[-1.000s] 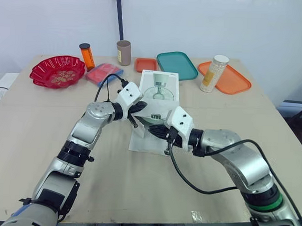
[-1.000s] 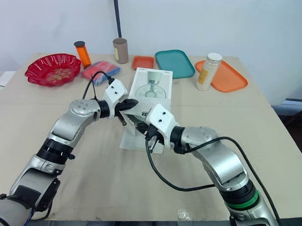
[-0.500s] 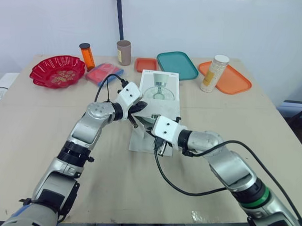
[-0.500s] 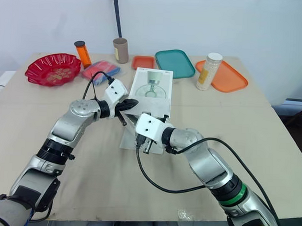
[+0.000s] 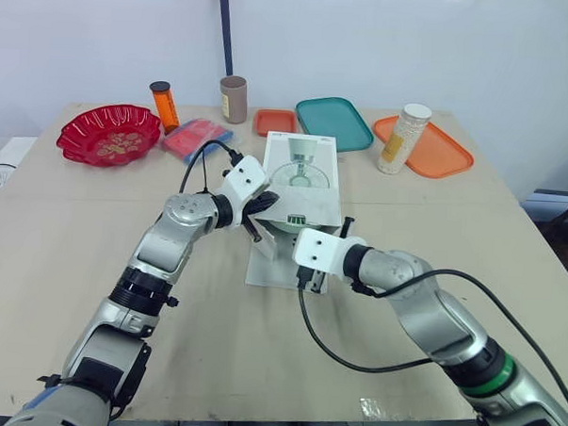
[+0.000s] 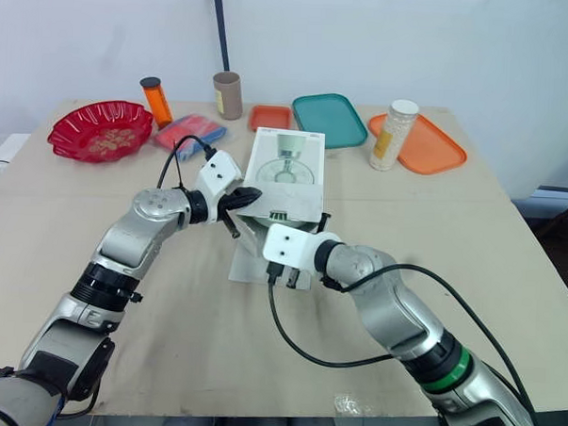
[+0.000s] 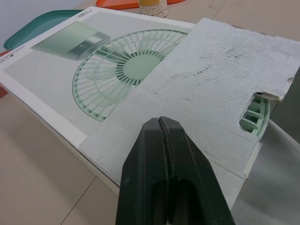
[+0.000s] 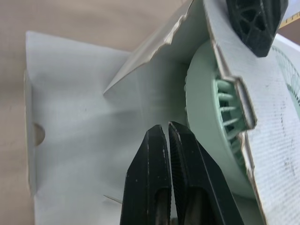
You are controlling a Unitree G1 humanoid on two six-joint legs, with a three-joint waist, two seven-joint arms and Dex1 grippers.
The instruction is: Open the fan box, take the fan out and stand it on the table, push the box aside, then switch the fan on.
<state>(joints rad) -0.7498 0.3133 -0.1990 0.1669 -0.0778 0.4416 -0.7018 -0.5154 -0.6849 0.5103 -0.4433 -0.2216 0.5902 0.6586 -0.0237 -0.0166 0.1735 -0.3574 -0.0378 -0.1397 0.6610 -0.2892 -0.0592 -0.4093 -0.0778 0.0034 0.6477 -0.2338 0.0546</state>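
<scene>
1. Left pincer (image 7: 161, 121), closed, rests its tips on the fan box's (image 7: 56, 70) top flap (image 7: 211, 84); it should steady the box.
2. Right pincer (image 8: 167, 126), nearly closed and empty, is at the box mouth, with the fan (image 8: 206, 117) just beside its tips.
3. Widen the right pincer, then grip the fan's rim squarely.

1. The box (image 7: 56, 65) is hiding most of the fan (image 8: 206, 117), just beside the jaws of the right gripper (image 8: 168, 127).
2. Beyond the jaws of the left gripper (image 7: 161, 121), the picture edge is cutting off the tray (image 7: 33, 33).
</scene>
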